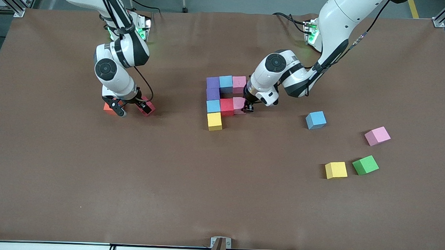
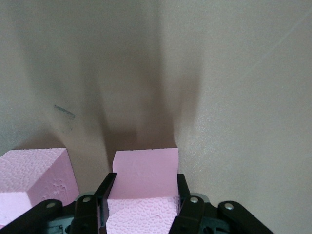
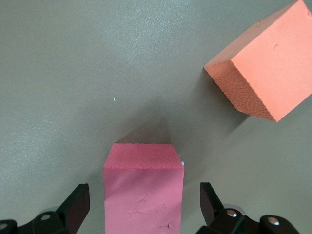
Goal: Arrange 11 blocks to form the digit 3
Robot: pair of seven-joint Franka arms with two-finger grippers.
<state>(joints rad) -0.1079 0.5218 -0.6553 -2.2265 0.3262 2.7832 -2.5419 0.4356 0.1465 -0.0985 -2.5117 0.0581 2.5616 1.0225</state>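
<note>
Nearest the front camera, toward the left arm's end: loose yellow foam cube (image 1: 336,170), green foam cube (image 1: 365,165), pink foam cube (image 1: 377,136), light blue foam cube (image 1: 316,119). Mid-table, unfinished multicoloured cube figure (image 1: 223,99). At its middle bar, left gripper (image 1: 248,108) clamped on pale pink foam cube (image 2: 144,187), beside the figure's red cube (image 1: 227,106). Toward the right arm's end, right gripper (image 1: 133,110) low, fingers wide apart around loose red foam cube (image 3: 143,192), beside orange foam cube (image 3: 265,80).
</note>
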